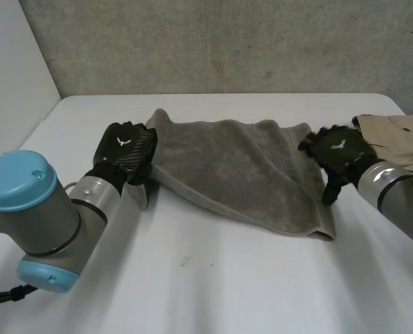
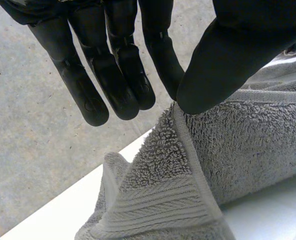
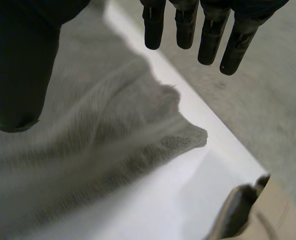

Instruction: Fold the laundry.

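Observation:
A grey towel (image 1: 241, 167) lies folded across the middle of the white table (image 1: 227, 285). My left hand (image 1: 126, 149) is at the towel's left edge. In the left wrist view the towel (image 2: 237, 145) rises to a peak at the thumb tip, and its hem is pinched between the thumb and the nearest of the straight fingers (image 2: 113, 75). My right hand (image 1: 338, 149) hovers at the towel's far right corner. In the right wrist view its fingers (image 3: 207, 35) are straight and apart from the thumb, with the towel corner (image 3: 182, 135) below and nothing held.
A tan garment (image 1: 398, 132) lies at the table's back right, just beyond my right hand, and its edge (image 3: 277, 215) is near the towel corner. A grey wall (image 1: 227, 42) stands behind the table.

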Controlling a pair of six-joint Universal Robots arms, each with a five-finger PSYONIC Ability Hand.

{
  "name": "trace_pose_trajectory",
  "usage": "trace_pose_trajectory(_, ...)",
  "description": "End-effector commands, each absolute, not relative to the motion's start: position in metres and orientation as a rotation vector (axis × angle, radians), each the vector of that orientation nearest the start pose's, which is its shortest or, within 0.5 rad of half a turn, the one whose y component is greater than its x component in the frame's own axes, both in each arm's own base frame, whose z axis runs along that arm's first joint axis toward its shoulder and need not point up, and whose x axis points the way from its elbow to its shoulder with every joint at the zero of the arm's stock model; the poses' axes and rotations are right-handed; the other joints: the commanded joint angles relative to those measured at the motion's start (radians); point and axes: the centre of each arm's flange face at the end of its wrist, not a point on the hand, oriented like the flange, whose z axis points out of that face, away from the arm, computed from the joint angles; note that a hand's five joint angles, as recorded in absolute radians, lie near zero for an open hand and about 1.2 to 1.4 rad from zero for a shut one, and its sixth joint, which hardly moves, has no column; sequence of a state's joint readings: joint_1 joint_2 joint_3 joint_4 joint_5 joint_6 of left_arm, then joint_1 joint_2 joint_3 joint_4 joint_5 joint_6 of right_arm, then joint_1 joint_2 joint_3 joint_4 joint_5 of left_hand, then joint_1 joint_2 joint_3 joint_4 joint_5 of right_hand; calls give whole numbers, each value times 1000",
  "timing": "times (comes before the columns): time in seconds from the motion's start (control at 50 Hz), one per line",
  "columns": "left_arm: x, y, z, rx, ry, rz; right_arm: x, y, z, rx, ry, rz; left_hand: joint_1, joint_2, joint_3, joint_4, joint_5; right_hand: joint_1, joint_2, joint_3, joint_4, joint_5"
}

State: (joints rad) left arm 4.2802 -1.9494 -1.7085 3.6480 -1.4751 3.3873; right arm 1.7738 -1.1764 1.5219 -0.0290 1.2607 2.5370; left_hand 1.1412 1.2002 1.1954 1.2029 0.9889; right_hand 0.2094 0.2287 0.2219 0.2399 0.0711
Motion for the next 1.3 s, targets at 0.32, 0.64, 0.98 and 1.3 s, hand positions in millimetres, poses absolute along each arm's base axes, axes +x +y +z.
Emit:
trace_pose_trajectory(0.32, -265, -288, 204, 803, 2177, -2364, 187, -268, 139, -350, 2474, -1507, 255, 196, 201, 193, 233, 204, 185, 192, 174, 168)
trace_pose_trajectory(0.64, -265, -289, 203, 798, 2181, -2360, 193, -289, 115, -354, 2462, -1508, 255, 196, 201, 193, 233, 401, 382, 389, 371, 365)
trace_pose_trajectory(0.98, -258, -289, 207, 791, 2222, -2299, 205, -301, 119, -412, 2412, -1551, 255, 196, 201, 193, 233, 1187, 1168, 1174, 1156, 1151)
trace_pose_trajectory(1.3, -252, -285, 153, 830, 2446, -2033, 209, -275, 190, -1049, 2291, -1793, 85, 26, 31, 24, 63, 1187, 1168, 1174, 1156, 1151)
